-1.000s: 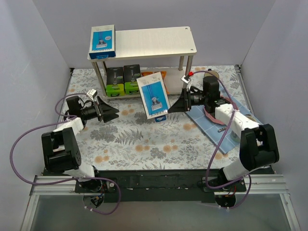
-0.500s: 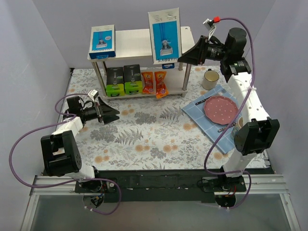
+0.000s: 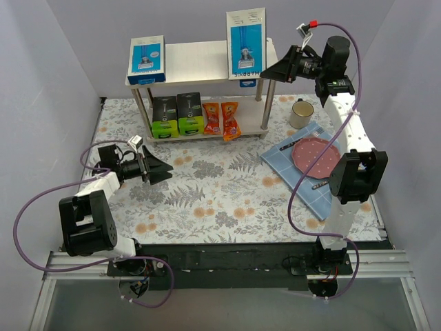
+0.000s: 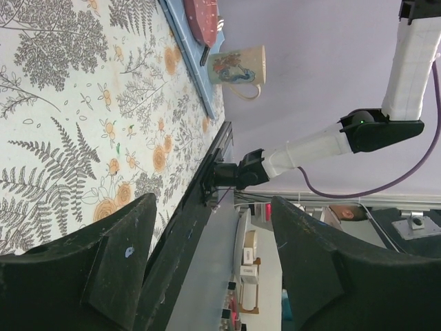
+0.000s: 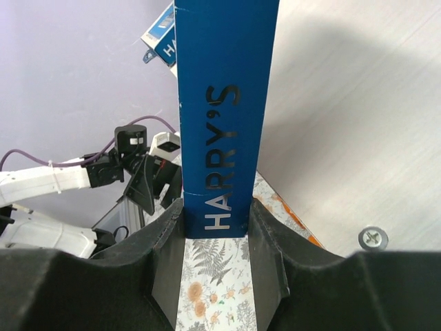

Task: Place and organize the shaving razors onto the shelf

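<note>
Nearest the bases, the left gripper (image 3: 168, 173) hangs low over the floral cloth (image 3: 213, 200), pointing right; its fingers (image 4: 110, 265) are spread wide with nothing between them. To the right the blue mat (image 3: 282, 164) lies on the cloth with the pink plate (image 3: 315, 153) on it, and a mug (image 3: 300, 114) stands just beyond the mat's far corner. Farther back stands the shelf (image 3: 200, 62). On its lower tier, two black boxes (image 3: 165, 114) sit side by side at the left, with two orange packets (image 3: 212, 117) just to their right. On the top board, a blue box (image 3: 146, 60) lies flat at the left end. The right gripper (image 3: 267, 72) reaches in high from the right and clamps a second blue box (image 3: 246, 43) by its lower edge, one finger (image 5: 165, 255) on each flat face, the "HARRY'S" side (image 5: 224, 117) towards the wrist camera. This box is upright over the right end of the top board; whether it touches the board I cannot tell.
</note>
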You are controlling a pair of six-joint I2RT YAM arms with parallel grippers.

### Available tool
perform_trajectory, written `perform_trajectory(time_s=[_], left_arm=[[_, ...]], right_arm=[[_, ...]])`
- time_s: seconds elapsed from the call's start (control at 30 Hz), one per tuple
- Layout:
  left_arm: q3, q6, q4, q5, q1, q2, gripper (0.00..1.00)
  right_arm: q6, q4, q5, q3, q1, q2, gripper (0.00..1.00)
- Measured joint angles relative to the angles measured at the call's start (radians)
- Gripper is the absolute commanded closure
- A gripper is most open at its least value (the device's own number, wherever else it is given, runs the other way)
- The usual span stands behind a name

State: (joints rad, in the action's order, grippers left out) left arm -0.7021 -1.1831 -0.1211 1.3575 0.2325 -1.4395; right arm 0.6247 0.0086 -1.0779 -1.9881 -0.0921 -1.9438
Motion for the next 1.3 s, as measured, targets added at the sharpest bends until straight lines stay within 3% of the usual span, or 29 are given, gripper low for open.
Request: perform_trajectory(time_s=[0.2,0.33,0.8,0.83,1.2,1.23,1.27,1.3], left_arm=[[0.04,0.016,-0.014,-0.007,0.001,0.029,0.33],[0.053,0.019,-0.019,-0.008,0.004,0.047,0.33],[0.06,0.019,-0.029,-0.015,0.033,0.079,0.33],[0.063,0.018,-0.028,-0.015,0.035,0.084,0.33],[0.075,0.05,-0.081,-0.042,0.053,0.148,0.31],[0.064,0.061,-0.094,-0.049,0.053,0.149,0.27],[0.047,0.072,-0.106,-0.057,0.053,0.149,0.02],[0.027,0.083,-0.121,-0.065,0.053,0.149,0.02]], right_arm=[[-0.001,0.017,0.044,-0.016,-0.003,0.0,0.68],[-0.001,0.016,0.083,-0.016,-0.003,0.0,0.47],[-0.104,-0.025,0.282,-0.144,0.003,-0.013,0.17],[-0.11,-0.033,0.293,-0.144,0.004,-0.013,0.04],[-0.212,-0.075,0.377,-0.141,0.016,-0.006,0.01],[-0.227,-0.083,0.385,-0.137,0.017,0.0,0.02],[-0.246,-0.093,0.402,-0.123,0.018,0.015,0.01],[-0.264,-0.112,0.421,-0.106,0.018,0.034,0.01]])
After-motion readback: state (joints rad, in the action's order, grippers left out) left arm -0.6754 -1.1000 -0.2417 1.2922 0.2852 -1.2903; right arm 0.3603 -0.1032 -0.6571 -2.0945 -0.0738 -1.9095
